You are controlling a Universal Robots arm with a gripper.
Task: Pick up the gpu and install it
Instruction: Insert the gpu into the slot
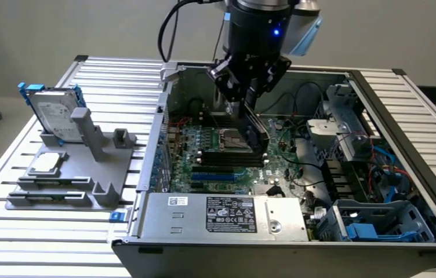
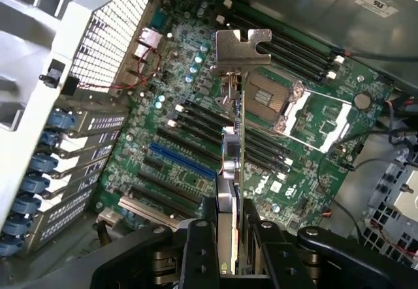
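Between the black fingers of the pincer [image 2: 228, 253], the gpu [image 2: 232, 165] was pinched across its two faces near one end. It was held on edge over the motherboard [image 2: 170, 139] and did not look seated in any slot.

By its build the card was probably light and stiff but fragile: a thin green circuit board with a rounded cooler on one side. A hold near the end, on board and cooler body, suited it better than one on small soldered parts or the contact strip. Being so narrow, it could twist between hard fingers if it were nudged sideways.

At the card's end farthest from the pincer stood its silver bracket [image 2: 243, 46], flat stamped metal with notches. Beneath the pincer lay long black slots, a blue slot [image 2: 181, 160] and the square metal-framed CPU socket [image 2: 307, 109], all rigid plastic and metal on glossy green board.

Around these rose the grey sheet-metal computer case [image 1: 202, 260], with a boxy silver power supply [image 1: 226, 215] inside. Well away from the pincer, on the ribbed aluminium desk [image 1: 48, 249], a grey plastic holder [image 1: 98, 174] carried a hard drive [image 1: 51, 113].
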